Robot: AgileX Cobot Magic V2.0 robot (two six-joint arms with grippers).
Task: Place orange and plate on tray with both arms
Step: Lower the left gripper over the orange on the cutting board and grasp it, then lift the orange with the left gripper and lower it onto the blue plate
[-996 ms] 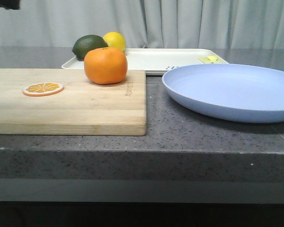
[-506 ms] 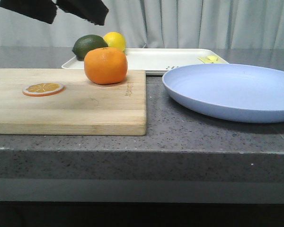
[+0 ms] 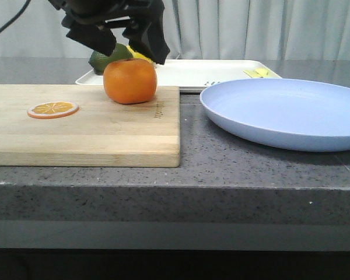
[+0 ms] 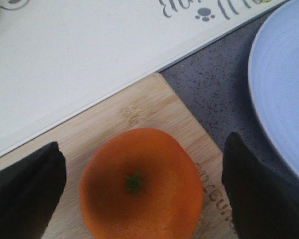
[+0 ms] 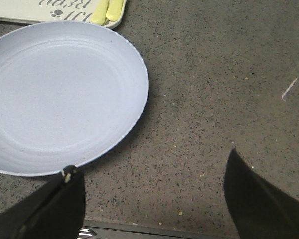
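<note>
The orange (image 3: pixel 130 80) sits on the far right corner of the wooden cutting board (image 3: pixel 87 131); it also shows in the left wrist view (image 4: pixel 141 184). My left gripper (image 3: pixel 123 42) hangs open just above it, its fingers (image 4: pixel 25 191) wide on either side, not touching. The lavender-blue plate (image 3: pixel 291 111) lies on the counter to the right and shows in the right wrist view (image 5: pixel 60 94). The cream-white tray (image 3: pixel 204 73) lies behind both. My right gripper (image 5: pixel 154 199) is open over bare counter beside the plate's rim; it is out of the front view.
A thin orange slice (image 3: pixel 52 109) lies on the board's left part. A dark green fruit (image 3: pixel 99 58) and a yellow lemon (image 3: pixel 141 56) sit by the tray's left end, partly hidden behind my left gripper. Small yellow items (image 3: pixel 258 73) lie on the tray's right end.
My left gripper has come down from the upper left corner and to the right, and now hangs open right above the orange. Nothing else has moved.
</note>
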